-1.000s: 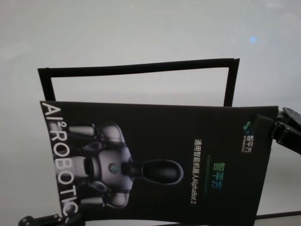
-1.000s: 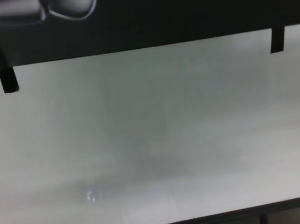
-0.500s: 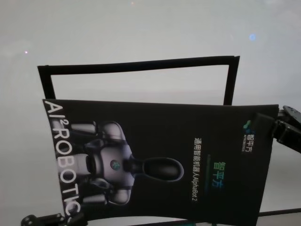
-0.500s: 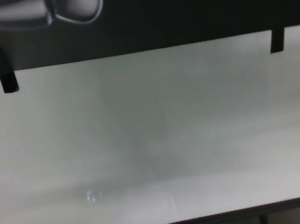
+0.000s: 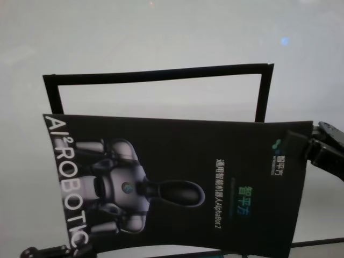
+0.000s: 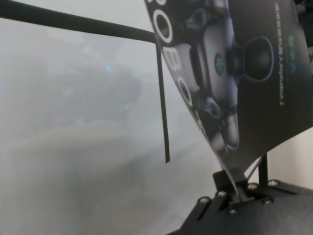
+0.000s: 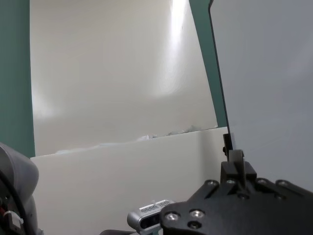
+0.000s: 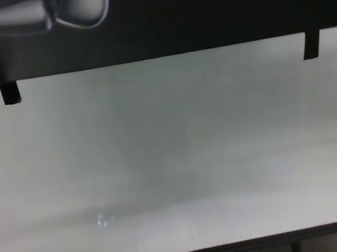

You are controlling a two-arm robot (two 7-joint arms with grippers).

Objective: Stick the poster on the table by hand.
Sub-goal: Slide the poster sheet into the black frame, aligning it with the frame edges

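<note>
Above the table [image 5: 161, 32], the poster [image 5: 215, 156] hangs in the air, pinched at two spots: the left gripper [image 6: 234, 188] is clamped on its near left corner and the right gripper [image 5: 301, 146] grips its right edge. It sits just near of the black tape frame [image 5: 156, 75] stuck on the tabletop, overlapping the frame's near ends. Risk-wise, I'd guess the sheet sags or twists between the two grips and lands crooked against that outline, or slips from a clamp since it's glossy.
</note>
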